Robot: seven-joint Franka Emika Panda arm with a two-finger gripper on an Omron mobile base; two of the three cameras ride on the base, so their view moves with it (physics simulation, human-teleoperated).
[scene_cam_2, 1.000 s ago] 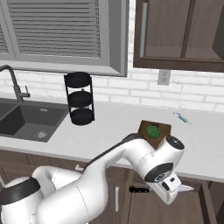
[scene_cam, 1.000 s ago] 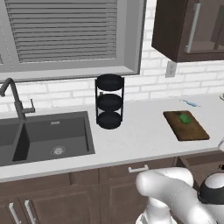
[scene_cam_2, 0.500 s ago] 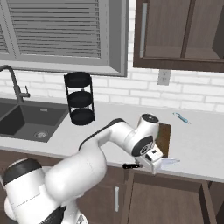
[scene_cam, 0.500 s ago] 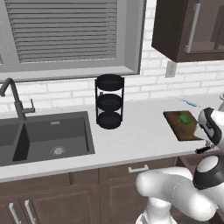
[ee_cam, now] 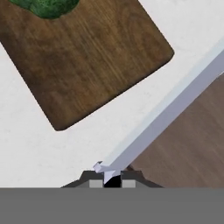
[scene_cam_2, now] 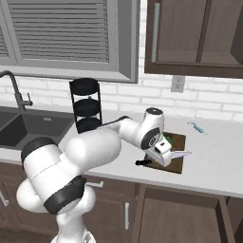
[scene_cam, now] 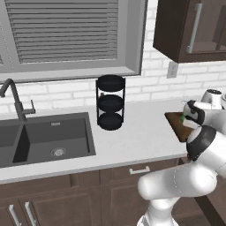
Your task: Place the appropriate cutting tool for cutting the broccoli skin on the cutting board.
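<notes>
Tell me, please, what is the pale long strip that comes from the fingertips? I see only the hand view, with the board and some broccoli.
Observer: It is the blade of a knife. The right base view shows its black handle sticking out on the other side of the gripper.
Operator: Is any other tool near?
Observer: Yes, a small light-blue tool lies on the counter beyond the cutting board, toward the wall.
Operator: And what stands on the sink side?
Observer: A black three-tier rack stands on the counter between the board and the sink.
</notes>
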